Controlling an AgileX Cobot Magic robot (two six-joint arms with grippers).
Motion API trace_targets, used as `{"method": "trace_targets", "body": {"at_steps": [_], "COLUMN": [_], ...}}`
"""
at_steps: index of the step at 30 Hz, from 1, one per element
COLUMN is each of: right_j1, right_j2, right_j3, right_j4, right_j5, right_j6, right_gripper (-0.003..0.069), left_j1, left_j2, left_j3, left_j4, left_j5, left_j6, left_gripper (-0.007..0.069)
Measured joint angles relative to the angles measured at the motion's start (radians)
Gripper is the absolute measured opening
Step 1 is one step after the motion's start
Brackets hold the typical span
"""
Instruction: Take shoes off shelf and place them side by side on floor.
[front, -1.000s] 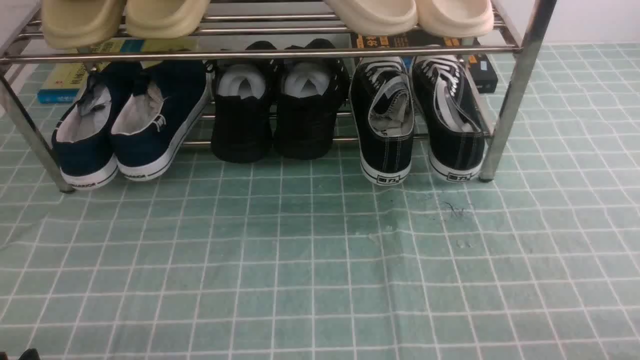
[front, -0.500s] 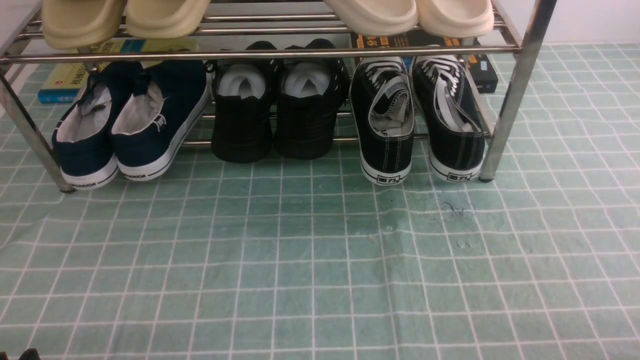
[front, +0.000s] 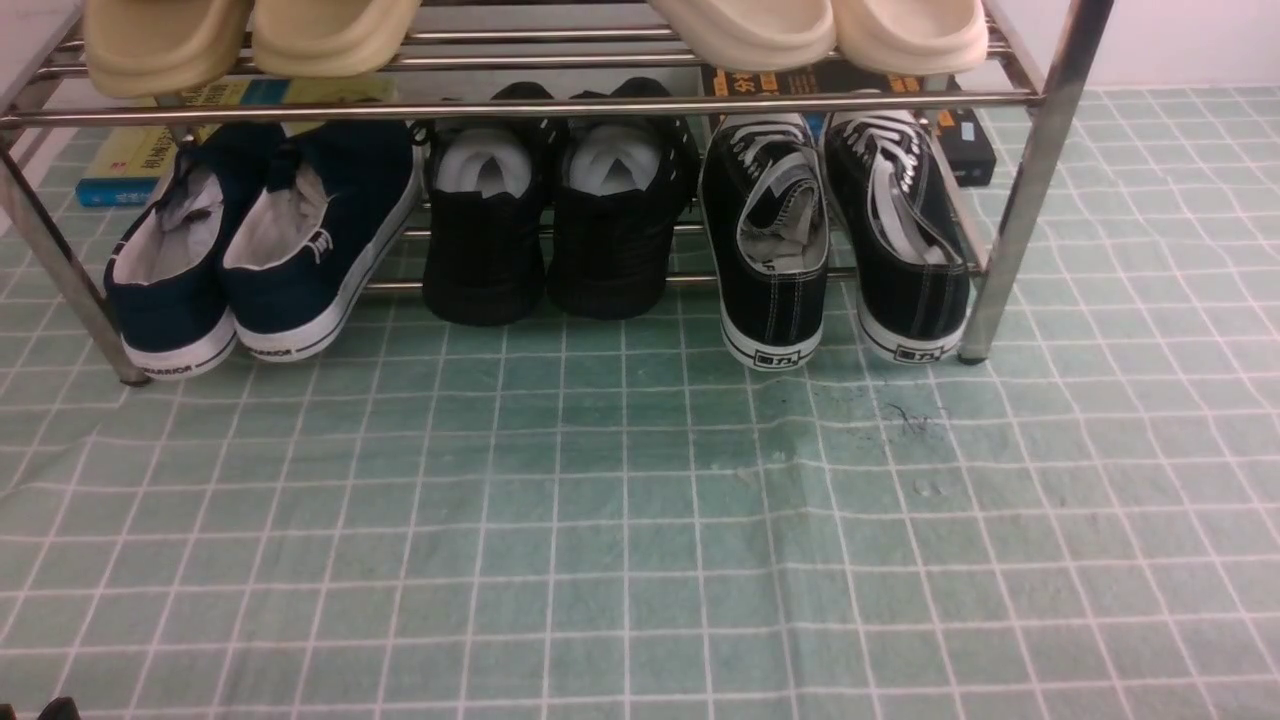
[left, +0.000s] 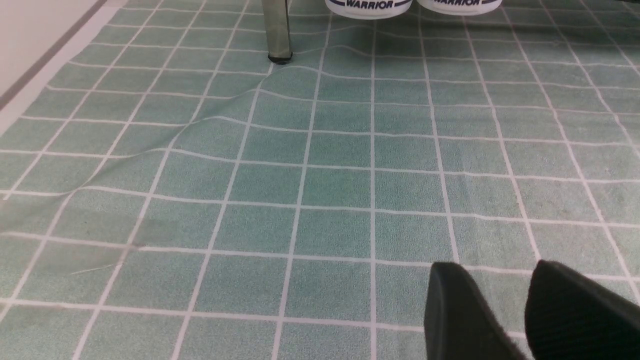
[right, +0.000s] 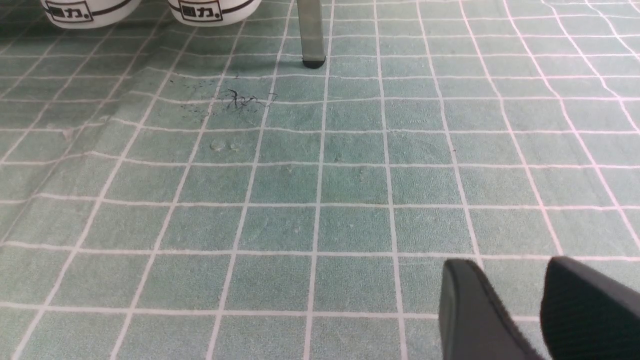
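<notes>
The pair of black canvas sneakers stands on the lower tier of the chrome shelf (front: 520, 105) at its right end, heels toward me: one shoe (front: 772, 240) and its mate (front: 905, 240) side by side. Their white heel ends (right: 87, 10) (right: 212, 10) show at the edge of the right wrist view. The green gridded floor (front: 640, 520) lies bare in front. My left gripper (left: 495, 267) hovers low over the floor, open and holding nothing. My right gripper (right: 507, 262) is likewise open and holding nothing. Only the tips of my left gripper show in the front view.
Navy slip-ons (front: 265, 250) and all-black shoes stuffed with paper (front: 555, 220) share the lower tier. Cream slippers (front: 740, 30) sit on the upper tier. Shelf legs (right: 310, 30) (left: 276, 27) stand on the sheet. Books (front: 120, 165) lie behind the shelf. A wrinkle (left: 215, 120) runs across the floor.
</notes>
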Motion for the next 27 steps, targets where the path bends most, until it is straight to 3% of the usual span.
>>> {"method": "trace_targets", "body": {"at_steps": [3, 7, 8, 11, 14, 22, 27], "right_j1": [0.0, 0.0, 0.0, 0.0, 0.0, 0.0, 0.0], "right_j2": [0.0, 0.0, 0.0, 0.0, 0.0, 0.0, 0.016], "right_j3": [0.001, 0.009, 0.012, 0.012, 0.012, 0.012, -0.073], "right_j4": [0.02, 0.195, 0.298, 0.447, 0.535, 0.586, 0.566], "right_j5": [-0.009, -0.053, -0.07, -0.085, -0.087, -0.131, -0.205], "right_j6": [0.005, 0.106, 0.162, 0.229, 0.246, 0.256, 0.164], "right_gripper": [0.0239, 0.0239, 0.0239, 0.0239, 0.0239, 0.0238, 0.0167], "left_j1": [0.0, 0.0, 0.0, 0.0, 0.0, 0.0, 0.0], "left_j2": [0.0, 0.0, 0.0, 0.0, 0.0, 0.0, 0.0], "left_j3": [0.0, 0.0, 0.0, 0.0, 0.0, 0.0, 0.0], "left_j4": [0.0, 0.0, 0.0, 0.0, 0.0, 0.0, 0.0], "left_j5": [0.0, 0.0, 0.0, 0.0, 0.0, 0.0, 0.0], "left_j6": [0.0, 0.0, 0.0, 0.0, 0.0, 0.0, 0.0], "left_gripper": [0.0242, 0.0242, 0.0242, 0.0242, 0.0242, 0.0242, 0.0242]}}
